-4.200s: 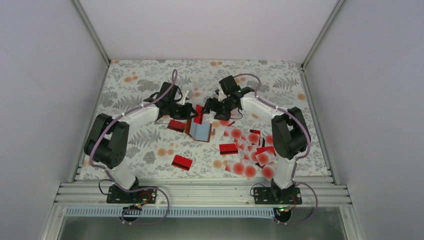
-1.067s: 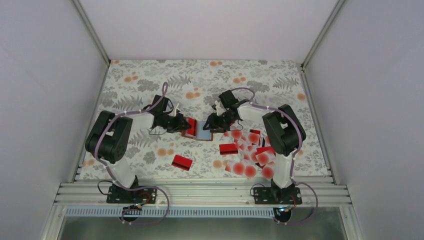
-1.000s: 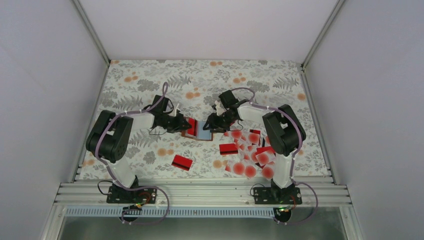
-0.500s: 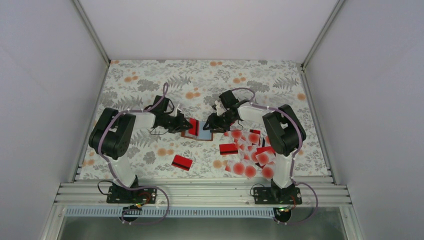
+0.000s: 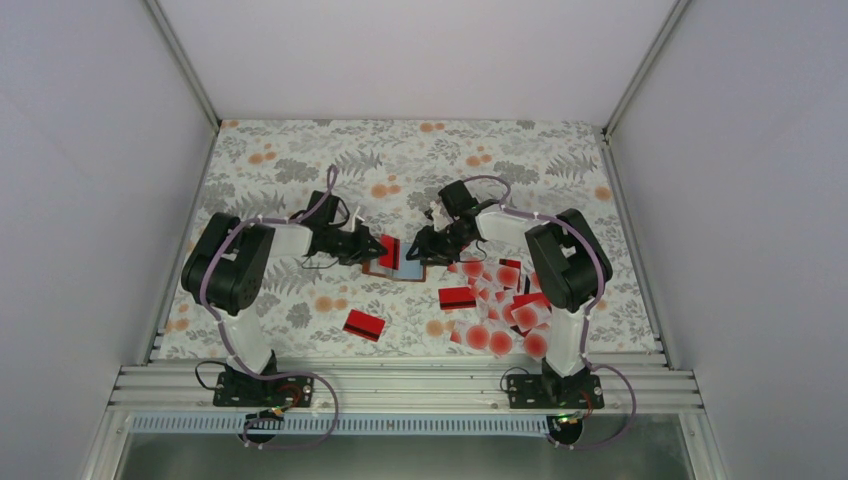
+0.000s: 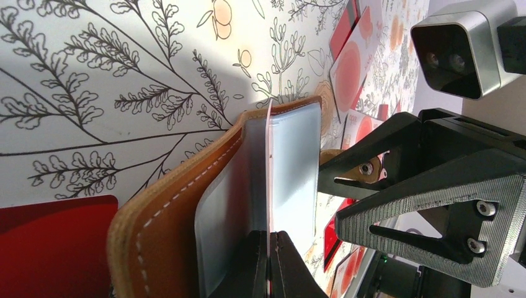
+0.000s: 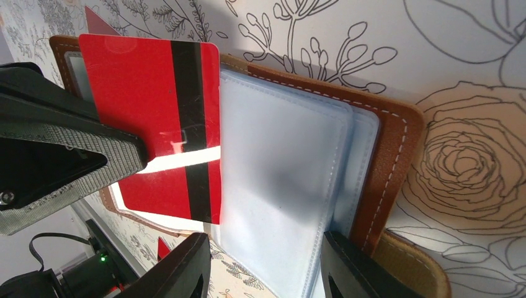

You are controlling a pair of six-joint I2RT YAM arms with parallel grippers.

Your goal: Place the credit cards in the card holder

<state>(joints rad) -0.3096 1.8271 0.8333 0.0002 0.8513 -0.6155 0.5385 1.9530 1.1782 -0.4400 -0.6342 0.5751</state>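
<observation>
Right wrist view shows the red card point(image 7: 155, 124) over the left half of the open card holder point(image 7: 384, 161). Its long axis and black stripe run parallel to the holder's fold, with the glossy striped face towards the camera. The left gripper point(image 6: 269, 245) is clenched on one long edge of this card. From the left wrist the card appears edge-on, against the pale blue sleeves. Whether it has entered a pocket cannot be told.

The holder lies opened flat in the middle of the floral table point(image 5: 300, 160), between the two grippers. The right gripper point(image 7: 263, 248) has its jaws apart, straddling the sleeves at the holder's other end, one finger point(image 7: 347, 267) over the brown leather rim.

Just right of the holder is a heap of cards point(image 5: 500, 320), whitish with red dots, and a striped red one point(image 5: 457, 297) at its edge. A lone red card point(image 5: 364, 324) lies well apart, nearer the left arm's base. Print on one pale card is too small to read.
</observation>
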